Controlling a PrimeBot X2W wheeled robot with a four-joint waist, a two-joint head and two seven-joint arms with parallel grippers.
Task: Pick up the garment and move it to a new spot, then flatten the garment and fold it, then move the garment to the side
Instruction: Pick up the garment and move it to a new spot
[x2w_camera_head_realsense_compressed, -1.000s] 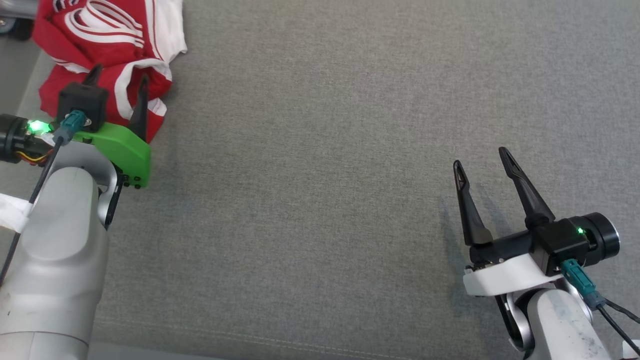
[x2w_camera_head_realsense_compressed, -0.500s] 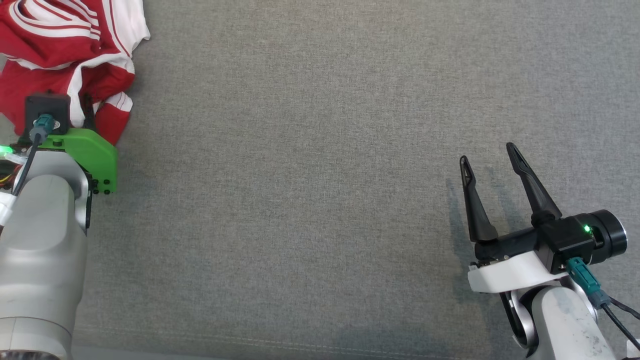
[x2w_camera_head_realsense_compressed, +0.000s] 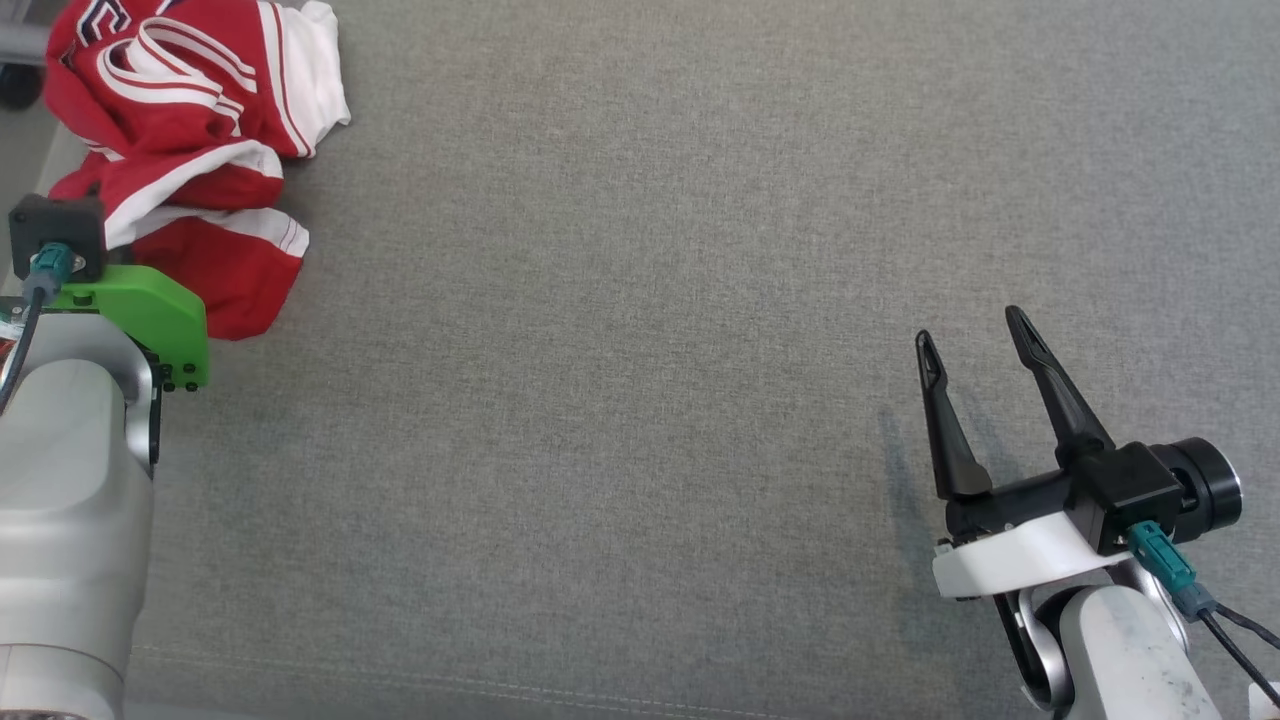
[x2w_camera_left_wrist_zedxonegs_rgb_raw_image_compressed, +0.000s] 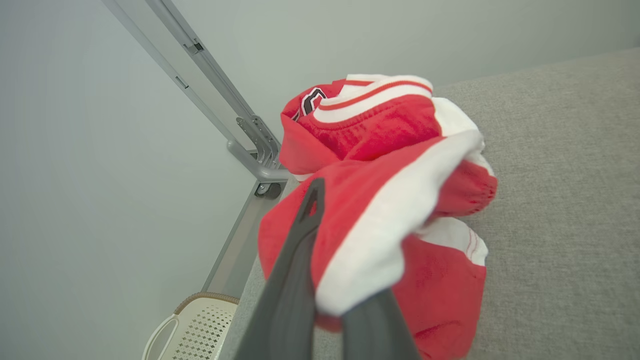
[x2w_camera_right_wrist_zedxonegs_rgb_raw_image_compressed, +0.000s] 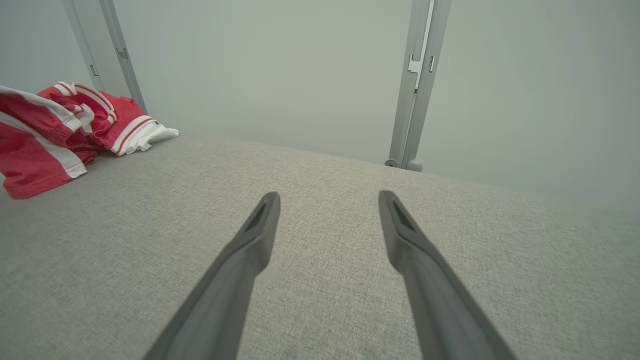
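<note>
The garment (x2w_camera_head_realsense_compressed: 190, 130) is a crumpled red and white jersey at the far left of the grey cushion (x2w_camera_head_realsense_compressed: 640, 300). In the left wrist view my left gripper (x2w_camera_left_wrist_zedxonegs_rgb_raw_image_compressed: 350, 210) is shut on a red and white fold of the garment (x2w_camera_left_wrist_zedxonegs_rgb_raw_image_compressed: 390, 150), and the cloth drapes over one finger. From the head camera the fingers are hidden under the cloth, past the green wrist mount (x2w_camera_head_realsense_compressed: 140, 310). My right gripper (x2w_camera_head_realsense_compressed: 970, 328) stands open above bare cushion at the lower right, far from the garment (x2w_camera_right_wrist_zedxonegs_rgb_raw_image_compressed: 50, 135), with nothing between its fingers (x2w_camera_right_wrist_zedxonegs_rgb_raw_image_compressed: 250, 240).
The cushion's left edge (x2w_camera_head_realsense_compressed: 40, 170) runs right beside the garment. Grey metal frame posts (x2w_camera_right_wrist_zedxonegs_rgb_raw_image_compressed: 417, 85) stand behind the cushion against a pale wall. Below the left edge sits a cream perforated basket (x2w_camera_left_wrist_zedxonegs_rgb_raw_image_compressed: 200, 325), beside a slanted frame bar (x2w_camera_left_wrist_zedxonegs_rgb_raw_image_compressed: 240, 125).
My left gripper has shut on a fold of the garment, and the cloth now covers its fingers. The head camera has shifted a little. The right gripper stays open.
</note>
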